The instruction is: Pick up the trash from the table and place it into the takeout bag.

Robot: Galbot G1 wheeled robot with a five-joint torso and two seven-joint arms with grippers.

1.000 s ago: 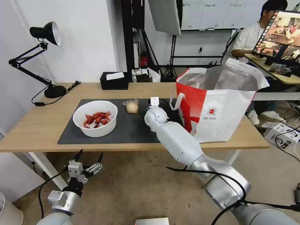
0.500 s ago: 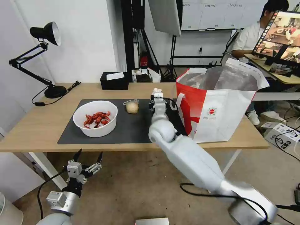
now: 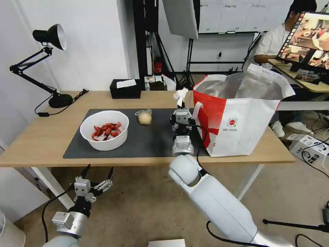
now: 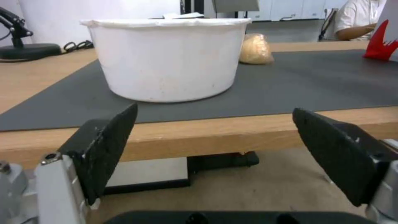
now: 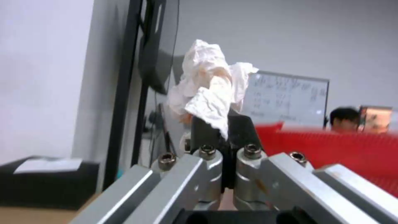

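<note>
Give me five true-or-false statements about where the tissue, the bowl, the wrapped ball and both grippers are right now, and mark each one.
1. The right gripper is shut on the crumpled tissue. True.
2. The tissue lies inside the takeout bag. False: it is held up beside the bag's red side.
3. The left gripper is open, below the table edge. True.
4. The white bowl is empty. False: it holds red crayfish shells.
5. The wrapped ball sits on the dark mat to the right of the bowl in the head view. True.
</note>
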